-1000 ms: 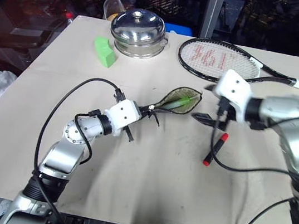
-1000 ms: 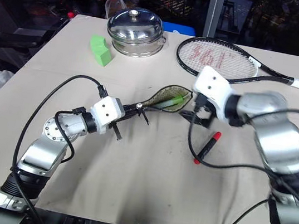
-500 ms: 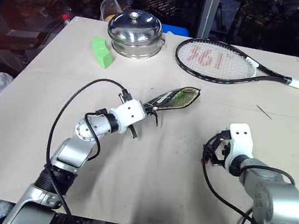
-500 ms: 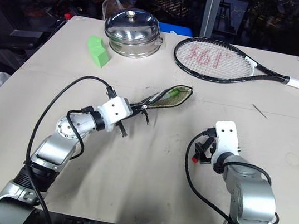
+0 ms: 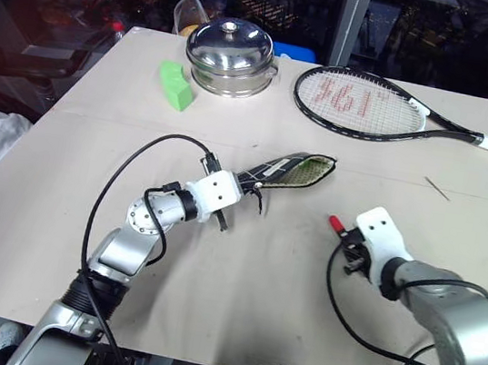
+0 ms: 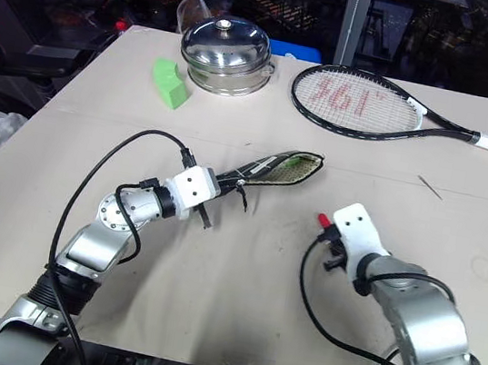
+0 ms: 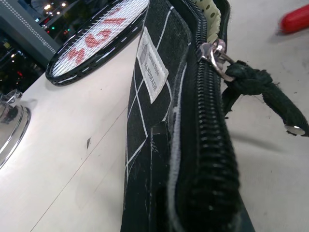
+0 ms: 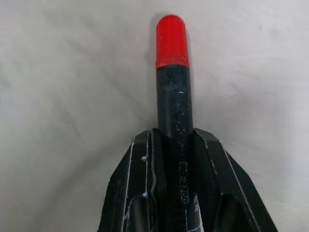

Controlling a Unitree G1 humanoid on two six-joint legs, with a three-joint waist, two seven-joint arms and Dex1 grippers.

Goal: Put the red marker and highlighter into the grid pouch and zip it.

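Red marker: slim black barrel, bright red cap; clamped along its barrel between the two black fingers of the right hand, cap end pointing out past the fingertips, low over the bare desk and well apart from the pouch mouth. Judged light, rigid and smooth-sided, so liable to swivel or slide if gripped near an end; mid-barrel, as now, looks the sound hold. Grid pouch: flat black fabric with white grid lines, white label, tan lining showing at the gaping far end. The left hand is pressed shut on its near end, holding it edge-up off the desk with the zipper uppermost. Judged soft and floppy; the mouth will sag unless kept taut, and the knotted black zipper pull is the part to take for closing. Highlighter: its green can be made out inside the pouch mouth.
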